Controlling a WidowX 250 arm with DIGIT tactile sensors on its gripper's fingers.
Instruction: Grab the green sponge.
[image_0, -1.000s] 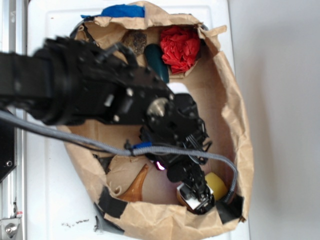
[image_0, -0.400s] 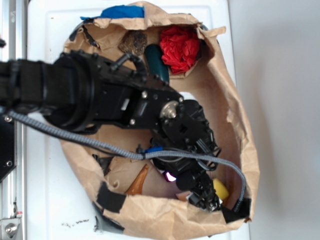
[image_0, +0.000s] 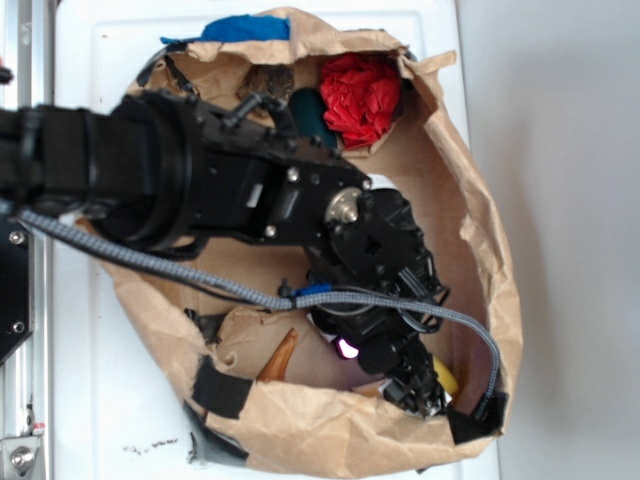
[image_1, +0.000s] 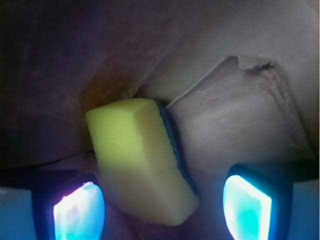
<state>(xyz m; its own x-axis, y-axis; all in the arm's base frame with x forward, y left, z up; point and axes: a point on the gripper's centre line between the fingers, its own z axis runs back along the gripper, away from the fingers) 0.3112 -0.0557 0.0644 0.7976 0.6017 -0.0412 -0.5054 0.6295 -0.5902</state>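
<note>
The green sponge (image_1: 142, 160) is a pale yellow foam block with a dark green layer along its right side. It lies tilted between my two glowing fingers (image_1: 78, 212), with gaps on both sides. My gripper (image_1: 162, 210) is open around it, not touching. In the exterior view the gripper (image_0: 420, 395) is low inside the brown paper bag (image_0: 470, 210), and only a yellow corner of the sponge (image_0: 446, 378) shows beside it.
In the bag's far end lie a red crumpled thing (image_0: 360, 97), a dark green glossy oblong (image_0: 310, 112) and a brown speckled piece (image_0: 270, 82). An amber horn-shaped thing (image_0: 280, 358) lies near the front wall. Paper walls stand close around the gripper.
The arm has pushed further right and down into the bag. The bag's front right wall has bulged outward. Less of the sponge shows in the exterior view.
</note>
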